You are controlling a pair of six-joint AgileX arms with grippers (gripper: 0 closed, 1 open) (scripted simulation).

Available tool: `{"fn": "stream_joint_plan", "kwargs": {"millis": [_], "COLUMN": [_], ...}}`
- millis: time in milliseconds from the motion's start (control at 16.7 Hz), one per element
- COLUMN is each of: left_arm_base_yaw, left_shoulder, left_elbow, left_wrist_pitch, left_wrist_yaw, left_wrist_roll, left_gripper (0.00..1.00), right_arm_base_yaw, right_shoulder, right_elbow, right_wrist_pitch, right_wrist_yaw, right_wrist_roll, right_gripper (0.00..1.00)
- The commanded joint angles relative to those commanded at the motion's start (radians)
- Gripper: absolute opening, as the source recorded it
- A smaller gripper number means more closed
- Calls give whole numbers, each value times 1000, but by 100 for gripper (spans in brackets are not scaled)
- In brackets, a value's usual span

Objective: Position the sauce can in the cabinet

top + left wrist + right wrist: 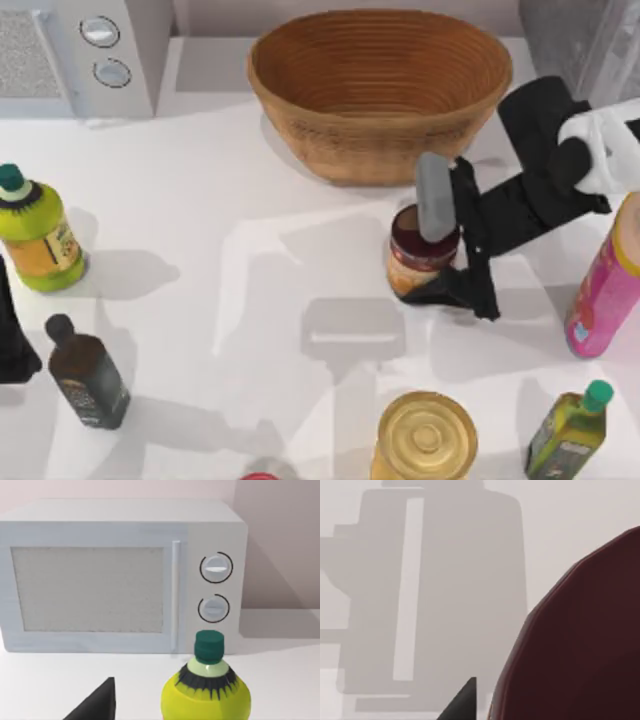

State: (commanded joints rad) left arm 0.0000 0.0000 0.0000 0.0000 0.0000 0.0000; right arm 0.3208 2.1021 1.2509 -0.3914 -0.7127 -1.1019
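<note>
While my right gripper (436, 255) straddled the can (418, 262) in front of the basket (380, 90), fingers either side but grip uncertain, lifting and carrying it to the cabinet (585, 40) remained.

White table (250, 290) is pretty crowded: sauce can (418, 262) just in front of the wicker basket (380, 90), microwave (85, 55) far left of it.

Maroon-topped, orange-labelled sauce can (421, 256)
</note>
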Motion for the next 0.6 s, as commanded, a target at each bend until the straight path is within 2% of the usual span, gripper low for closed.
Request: {"fn": "stream_joint_plan", "kwargs": {"millis": [240,600], "left_arm_base_yaw": [0,0], "left_shoulder": [0,0], "left_elbow": [0,0], "left_wrist_pitch": [0,0], "left_wrist_yaw": [0,0], "left_wrist_roll": [0,0], "left_gripper": [100,100], "right_arm_base_yaw": [1,-1], "right_shoulder": [-26,-107], "right_elbow": [62,230], "right_wrist_pitch": [-67,-368], "right_wrist_yaw": [-2,-5], "right_wrist_roll": [-5,-10], "right_gripper": [0,0]}}
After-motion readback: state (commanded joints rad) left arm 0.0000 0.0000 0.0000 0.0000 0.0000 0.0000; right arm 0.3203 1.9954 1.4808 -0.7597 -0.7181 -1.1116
